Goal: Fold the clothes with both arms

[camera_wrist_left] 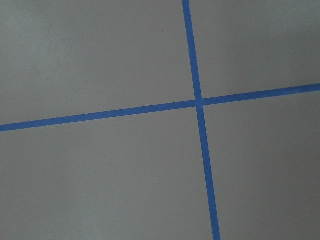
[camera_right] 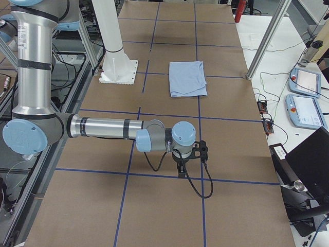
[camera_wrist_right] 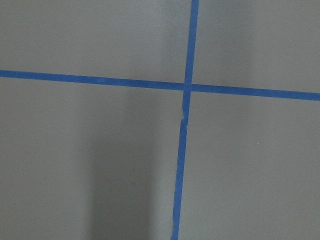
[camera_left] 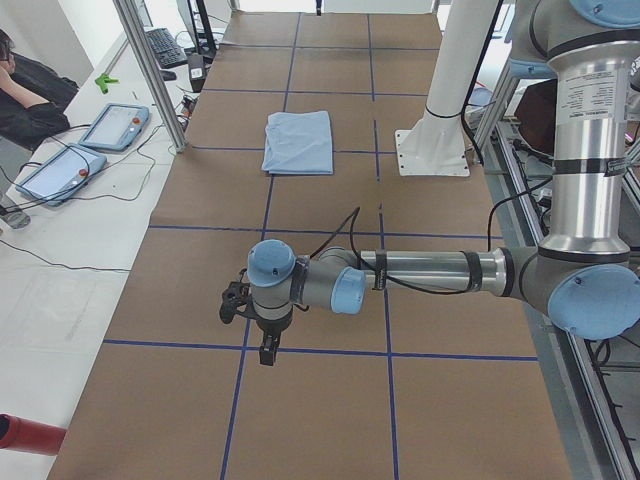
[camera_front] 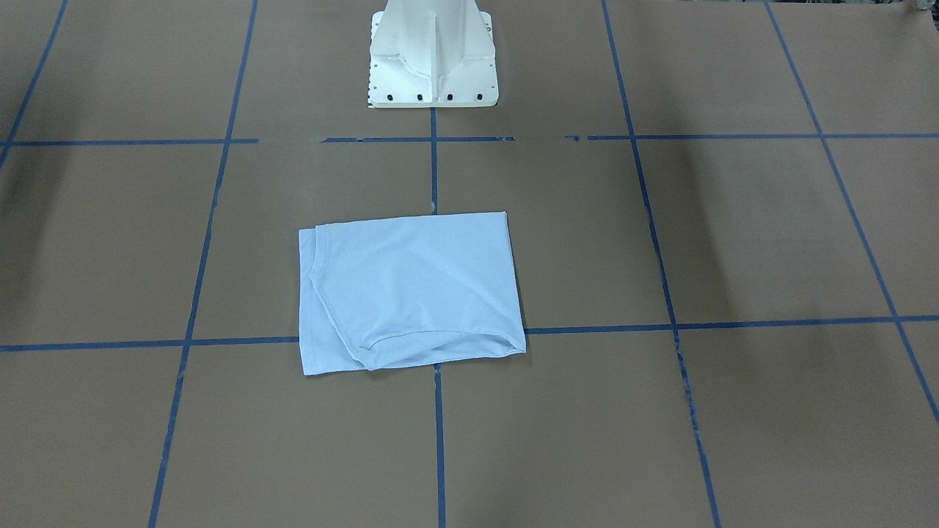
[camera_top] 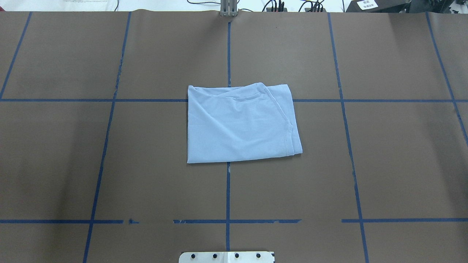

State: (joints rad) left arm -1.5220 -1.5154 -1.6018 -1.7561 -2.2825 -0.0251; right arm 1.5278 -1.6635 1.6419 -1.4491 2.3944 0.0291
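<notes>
Pale light-blue T-shirt (camera_top: 237, 124) folded rectangle, centre of brown tabletop (camera_top: 365, 164). Soft, light, floppy, so pinch corners. Left hand (camera_left: 268, 350), right hand (camera_right: 181, 172) hang well away; grip width, can't tell tbh.

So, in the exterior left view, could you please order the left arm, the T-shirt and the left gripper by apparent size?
1. left arm: largest, though nearest the camera.
2. T-shirt: folded, farther away.
3. left gripper: smallest.
</notes>
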